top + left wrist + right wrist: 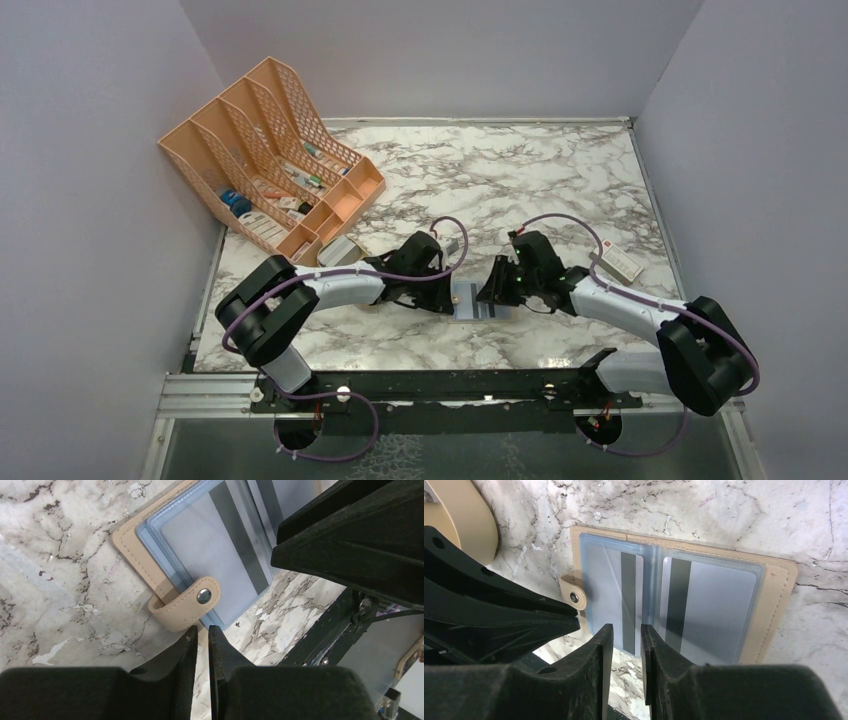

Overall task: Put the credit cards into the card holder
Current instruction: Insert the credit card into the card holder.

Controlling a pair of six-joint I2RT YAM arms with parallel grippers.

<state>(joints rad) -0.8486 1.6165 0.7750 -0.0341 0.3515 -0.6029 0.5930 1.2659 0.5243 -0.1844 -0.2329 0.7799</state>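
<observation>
The tan card holder (478, 300) lies open and flat on the marble between my two grippers. Its pale blue pockets hold two grey-blue credit cards with dark stripes, one in the left pocket (606, 590) and one in the right (719, 610). The snap strap (185, 605) curls over its left edge. My left gripper (202, 630) is just off that strap, jaws nearly together with nothing between them. My right gripper (626, 627) hovers over the holder's near edge at the centre fold, jaws a narrow gap apart and empty. In the top view, the left gripper (440, 298) and right gripper (497, 290) flank the holder.
An orange mesh file rack (270, 160) with small items stands at the back left. A white box with a red mark (620, 260) lies to the right. A beige oval dish (464, 520) sits just beyond the left gripper. The black base rail (450, 385) runs along the near edge.
</observation>
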